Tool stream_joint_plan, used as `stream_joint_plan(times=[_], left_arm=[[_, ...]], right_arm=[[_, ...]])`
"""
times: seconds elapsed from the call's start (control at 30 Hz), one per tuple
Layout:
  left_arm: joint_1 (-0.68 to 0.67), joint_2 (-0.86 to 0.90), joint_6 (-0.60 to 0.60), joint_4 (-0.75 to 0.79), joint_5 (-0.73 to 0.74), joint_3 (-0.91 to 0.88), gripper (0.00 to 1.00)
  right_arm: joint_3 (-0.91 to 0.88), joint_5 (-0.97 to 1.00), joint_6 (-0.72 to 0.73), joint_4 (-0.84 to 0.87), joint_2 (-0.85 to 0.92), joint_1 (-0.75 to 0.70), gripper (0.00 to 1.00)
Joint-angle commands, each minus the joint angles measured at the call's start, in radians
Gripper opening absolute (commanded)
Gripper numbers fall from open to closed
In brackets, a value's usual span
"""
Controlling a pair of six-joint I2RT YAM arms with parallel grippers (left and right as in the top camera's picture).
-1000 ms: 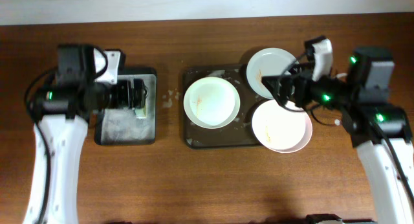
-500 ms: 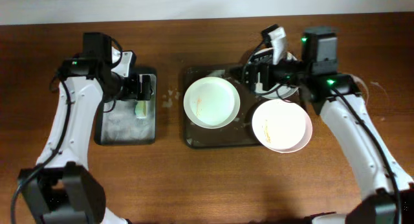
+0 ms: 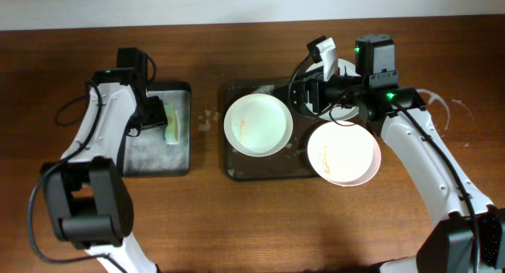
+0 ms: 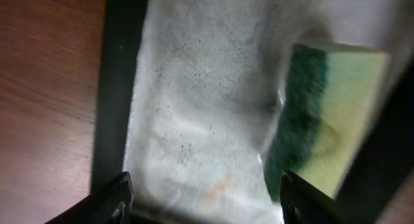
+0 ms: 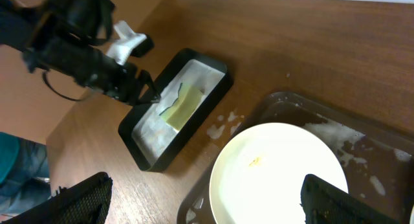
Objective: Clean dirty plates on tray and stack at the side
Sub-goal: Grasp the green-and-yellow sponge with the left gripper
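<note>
Round glossy-white plates [image 3: 258, 124] — dk rimmed rect. tray [image 3: 243, 170]

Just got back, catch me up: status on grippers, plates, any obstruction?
Left gripper open beside sponge. Right gripper open, empty, over tray. Three smeared plates on tray, none stacked. Nothing blocking.

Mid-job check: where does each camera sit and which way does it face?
Overhead: above the table, facing straight down; shows left gripper, right gripper, tray, small tray.
Left wrist: close over the small tray, facing its sponge; own fingertips at the bottom.
Right wrist: over the tray, facing across a plate toward the small tray; own fingertips in bottom corners.
Shared: all three show the sponge.
</note>
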Motion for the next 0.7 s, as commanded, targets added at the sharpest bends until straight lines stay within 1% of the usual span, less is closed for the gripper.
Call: stream_joint_plan(times=[0.0,0.13,0.3,0.5,0.6,0.63,0.67], left_arm=[[-0.016,0.062,-0.021,0.018,-0.026,0.017,0.71],[-0.026,0.086,-0.022,0.032,-0.024,0.017,0.71],[-0.052,0.086,-0.021,0.059,0.055,0.017,0.71],[-0.087,0.086,-0.021,0.081,0.062,0.023,0.71],[-0.086,0.086,-0.021,0.080,0.089,0.043,0.72],[-0.086,0.086,-0.021,0.080,0.092,0.052,0.73],[-0.086,0.086,-0.021,0.081,0.092,0.060,0.77]], right_arm=[[0.021,-0.020,0.002,0.004,0.003,0.004,0.94],[0.021,-0.019,0.002,0.003,0.003,0.004,0.93],[0.021,-0.019,0.002,0.004,0.003,0.004,0.94],[0.021,-0.019,0.002,0.004,0.003,0.004,0.94],[0.021,-0.019,0.002,0.004,0.003,0.004,0.94],[0.021,-0.020,0.002,0.004,0.003,0.004,0.94],[0.021,-0.020,0.002,0.004,0.003,0.004,0.94]])
